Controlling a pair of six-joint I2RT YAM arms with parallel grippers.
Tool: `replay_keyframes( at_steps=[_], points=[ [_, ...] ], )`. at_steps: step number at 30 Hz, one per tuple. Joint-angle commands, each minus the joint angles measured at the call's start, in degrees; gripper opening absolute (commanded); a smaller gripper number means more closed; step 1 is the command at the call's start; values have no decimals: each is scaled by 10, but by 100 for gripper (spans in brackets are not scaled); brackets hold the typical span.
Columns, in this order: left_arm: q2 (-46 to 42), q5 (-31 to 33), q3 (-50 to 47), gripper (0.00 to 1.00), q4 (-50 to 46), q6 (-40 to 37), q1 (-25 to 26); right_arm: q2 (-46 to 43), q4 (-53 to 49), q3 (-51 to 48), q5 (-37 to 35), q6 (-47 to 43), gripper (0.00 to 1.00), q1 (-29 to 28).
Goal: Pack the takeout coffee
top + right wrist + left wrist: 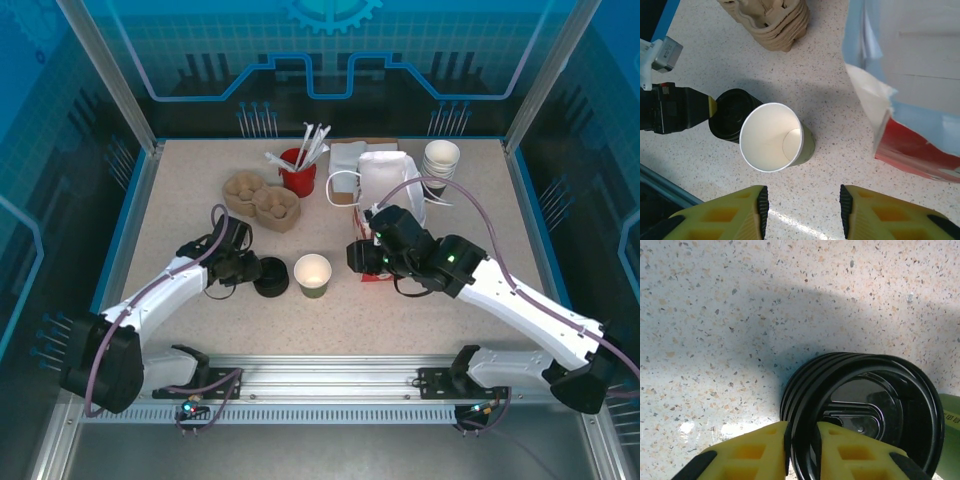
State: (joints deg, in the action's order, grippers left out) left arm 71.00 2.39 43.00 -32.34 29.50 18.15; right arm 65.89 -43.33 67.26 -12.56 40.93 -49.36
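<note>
left gripper point(802, 432) pinches the rim of the nested black plastic lids point(865, 405) just beside the lidless olive paper cup point(312, 275), right gripper point(802, 200) open and empty nearby; risk: several nested lids lift together

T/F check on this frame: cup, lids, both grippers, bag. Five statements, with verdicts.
1. The paper cup has a lid on. False: it stands open, its white inside showing.
2. The left gripper has a finger on each side of the rim of the black lids. True.
3. The right gripper holds the cup. False: it is open with nothing between its fingers, and the cup is apart from it.
4. The red-and-white bag stands on the table. True.
5. The lids are inside the bag. False: they sit on the table beside the cup.
</note>
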Motion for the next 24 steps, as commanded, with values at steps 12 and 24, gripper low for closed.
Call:
replay_keyframes(
  at_steps=[12,24],
  points=[
    [22,20,14,25,-8,-16,8,-24,-16,-15,13,-6,43,26],
    [23,3,10,25,4,-12,15,-30,-14,-23,26,-5,42,36]
  ],
)
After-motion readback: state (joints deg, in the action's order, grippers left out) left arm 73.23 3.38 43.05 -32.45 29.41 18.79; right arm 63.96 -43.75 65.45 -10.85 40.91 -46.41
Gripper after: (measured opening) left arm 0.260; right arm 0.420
